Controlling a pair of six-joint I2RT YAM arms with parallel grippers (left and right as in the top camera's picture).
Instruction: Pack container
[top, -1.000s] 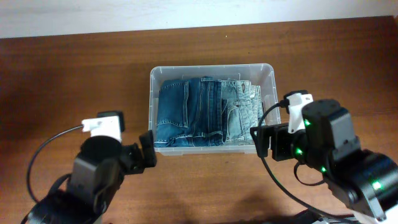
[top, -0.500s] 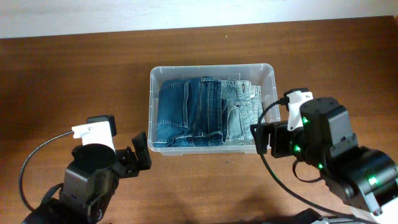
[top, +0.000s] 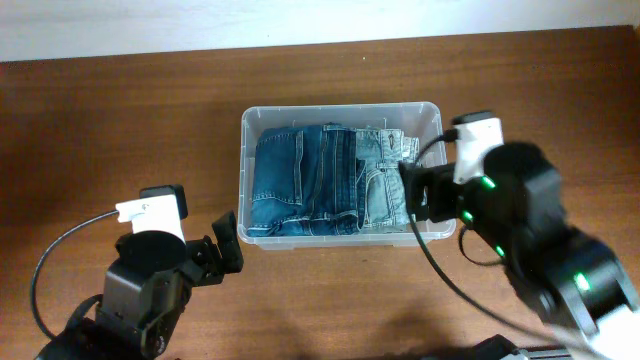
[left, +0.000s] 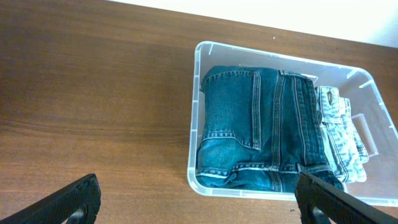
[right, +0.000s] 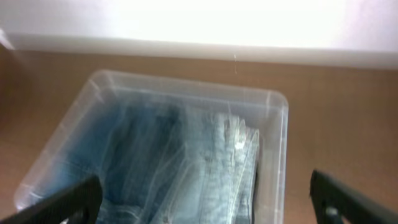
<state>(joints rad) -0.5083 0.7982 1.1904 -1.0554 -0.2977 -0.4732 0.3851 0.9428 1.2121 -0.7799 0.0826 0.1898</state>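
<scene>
The container (top: 243, 170) is a clear plastic bin at the table's middle. Inside it lie folded dark blue jeans (top: 300, 180) on the left and a lighter folded pair (top: 385, 180) on the right. My left gripper (top: 226, 245) stands open just off the bin's front left corner, with nothing between its fingers. In the left wrist view, that gripper (left: 202, 208) frames the bin's front rim (left: 249, 190). My right gripper (top: 415, 195) hangs open and empty above the bin's right front part. The blurred right wrist view has it (right: 205, 205) over the lighter jeans (right: 230, 168).
The brown wooden table (top: 120, 120) runs wide on both sides of the bin. A white wall strip (top: 300, 20) borders its far edge. A black cable (top: 60, 255) loops from the left arm, and another (top: 445, 275) from the right arm.
The left arm barely moved near the bin's corner, then held still. The right arm moved forward, so its gripper now hangs over the bin's right front part.
</scene>
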